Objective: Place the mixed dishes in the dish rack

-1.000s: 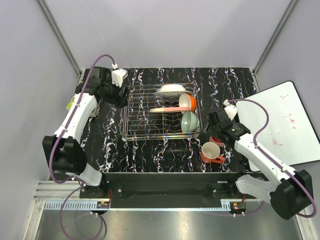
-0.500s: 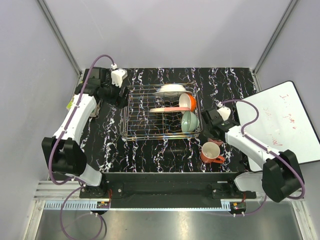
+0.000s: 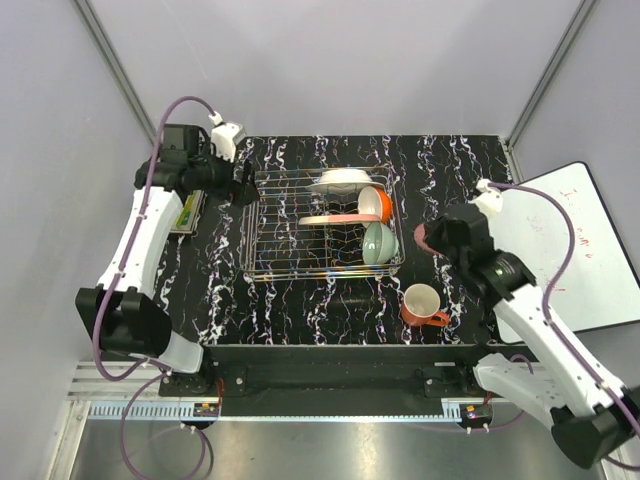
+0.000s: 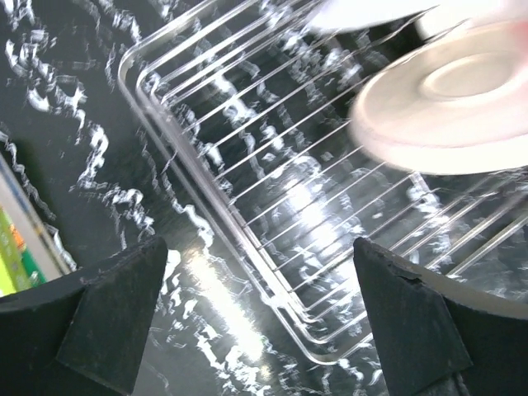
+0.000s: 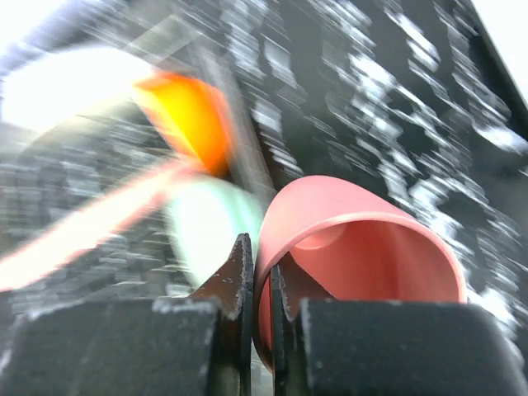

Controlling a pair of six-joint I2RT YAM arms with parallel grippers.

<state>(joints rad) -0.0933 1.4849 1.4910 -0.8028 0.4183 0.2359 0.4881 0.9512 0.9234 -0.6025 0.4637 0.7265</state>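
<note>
The silver wire dish rack stands mid-table, holding a white plate, a peach-pink plate, an orange bowl and a pale green bowl. To its right, my right gripper is shut on the pink cup, lifted off the table. In the right wrist view the fingers pinch the cup wall, one inside and one outside, at the gripper. The orange handled mug stands upright on the table below it. My left gripper hangs open and empty over the rack's far left corner.
A white board lies off the table's right edge. A green book rests at the left edge beside the left arm. The table is black marble pattern; grey walls close in on three sides.
My right gripper closed on the pink cup beside the mug and raised it toward the rack's right side. The left arm pulled back and up a little at the far left corner.
</note>
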